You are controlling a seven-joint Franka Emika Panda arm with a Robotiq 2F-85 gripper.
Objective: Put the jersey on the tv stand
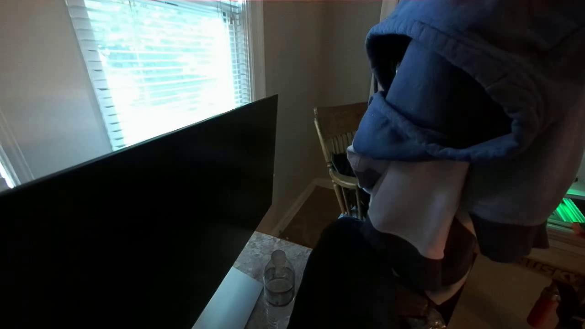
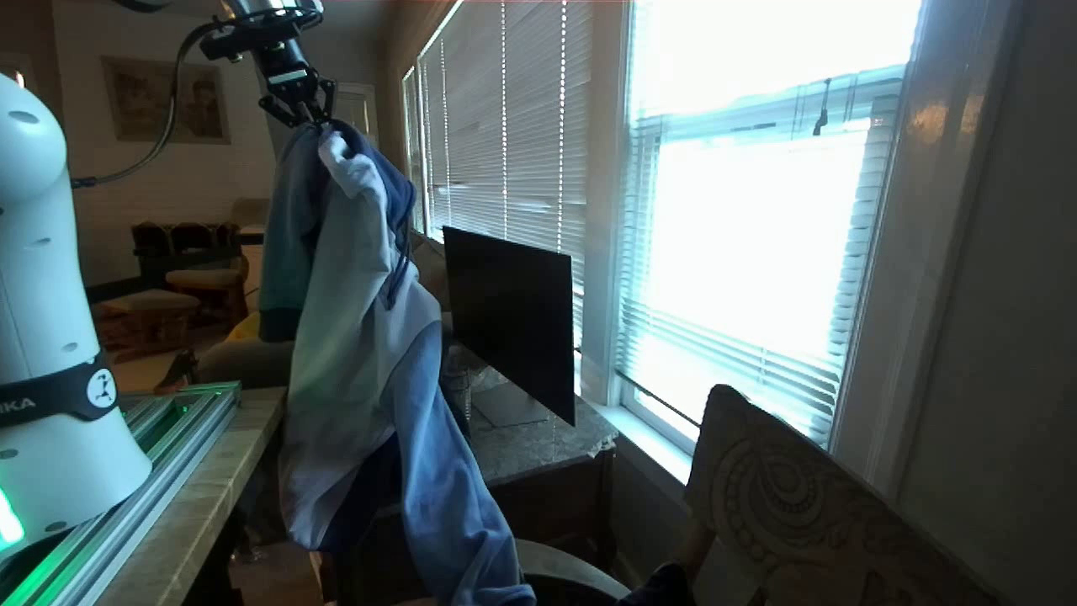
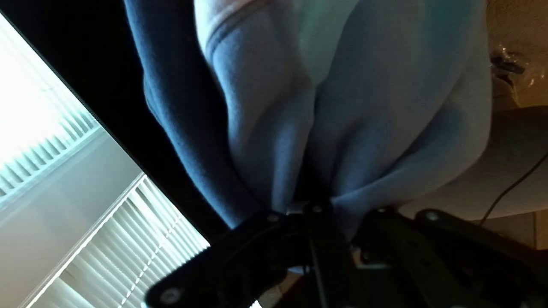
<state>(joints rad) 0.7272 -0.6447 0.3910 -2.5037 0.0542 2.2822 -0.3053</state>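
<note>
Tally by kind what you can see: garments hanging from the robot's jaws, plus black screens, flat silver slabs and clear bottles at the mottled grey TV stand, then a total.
Garments: 1, the floppy blue and whitish fabric jersey
Screens: 1, the large flat black screen
Slabs: 1, the smooth flat silver slab
Bottles: 1, the clear plastic bottle
Total: 4

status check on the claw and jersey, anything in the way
Claw shut on jersey. Hanging, not yet on stand. TV and bottle there, possibly in the way.
</note>
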